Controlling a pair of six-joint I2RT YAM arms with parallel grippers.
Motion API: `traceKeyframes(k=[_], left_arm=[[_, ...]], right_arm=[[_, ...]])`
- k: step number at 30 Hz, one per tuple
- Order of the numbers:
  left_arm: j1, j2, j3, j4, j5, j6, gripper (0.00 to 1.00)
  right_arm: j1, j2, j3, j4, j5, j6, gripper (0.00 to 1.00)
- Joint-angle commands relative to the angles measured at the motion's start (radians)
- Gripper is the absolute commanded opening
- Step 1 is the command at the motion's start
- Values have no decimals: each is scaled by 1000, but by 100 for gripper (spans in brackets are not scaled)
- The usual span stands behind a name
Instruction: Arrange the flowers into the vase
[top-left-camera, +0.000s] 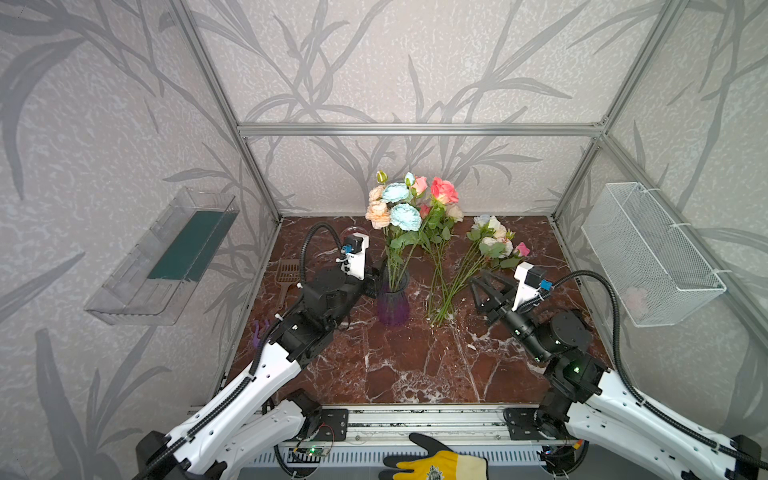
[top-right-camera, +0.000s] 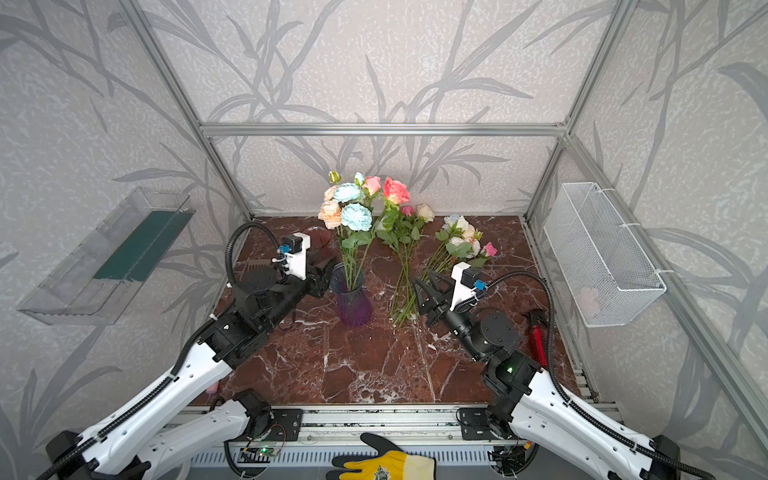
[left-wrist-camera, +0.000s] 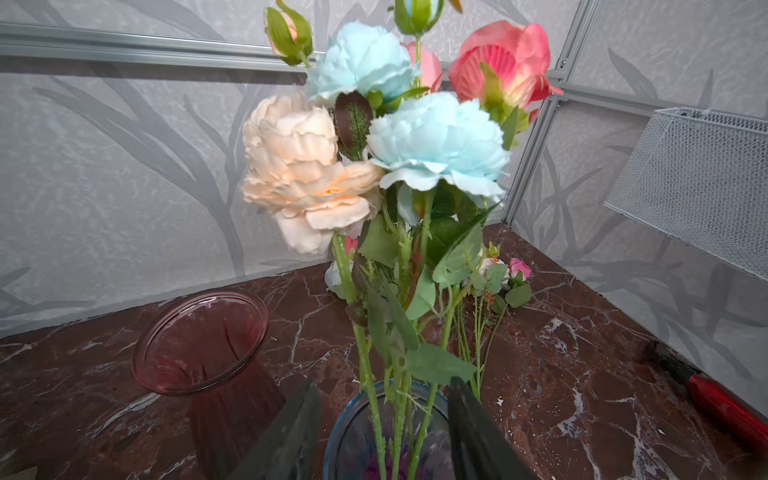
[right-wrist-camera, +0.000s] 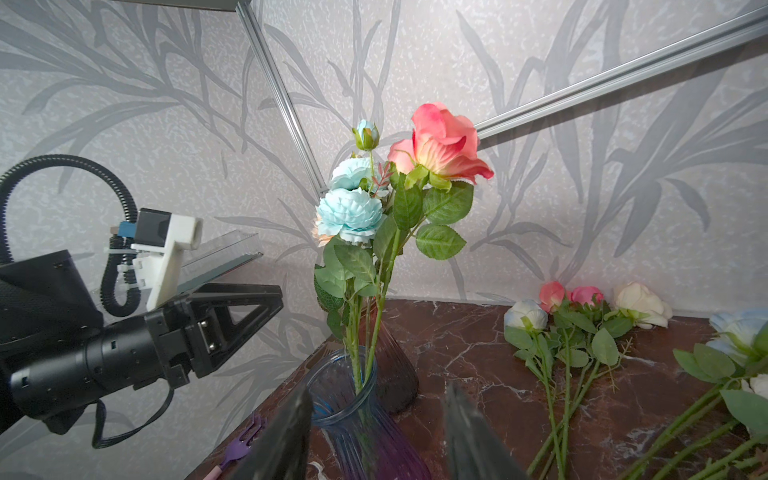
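Note:
A ribbed blue-purple glass vase stands left of centre, holding several flowers with blue, peach and coral heads. My left gripper is open at the vase rim, its jaws on either side of the green stems and clear of them. More flowers lie in two bunches on the marble to the right. My right gripper hovers open and empty beside those stems.
A reddish glass vase stands behind the left arm. A wire basket hangs on the right wall and a clear shelf on the left. A red-handled tool, a purple fork and a brown scoop lie near the edges.

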Motion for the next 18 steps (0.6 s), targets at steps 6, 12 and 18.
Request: traceKeyframes(k=[6,12,18], left_arm=[[4,-185,-30,-26,-15,-51,52],[3,-202,31,50,-4,-70,55],[3,-109,70,210,-6,-54,61]], right_arm=[[1,5,75,-86,37,-33,52],[-23,69,122,-249,140,-6,57],[-179,175,162,-407,15,108,60]])
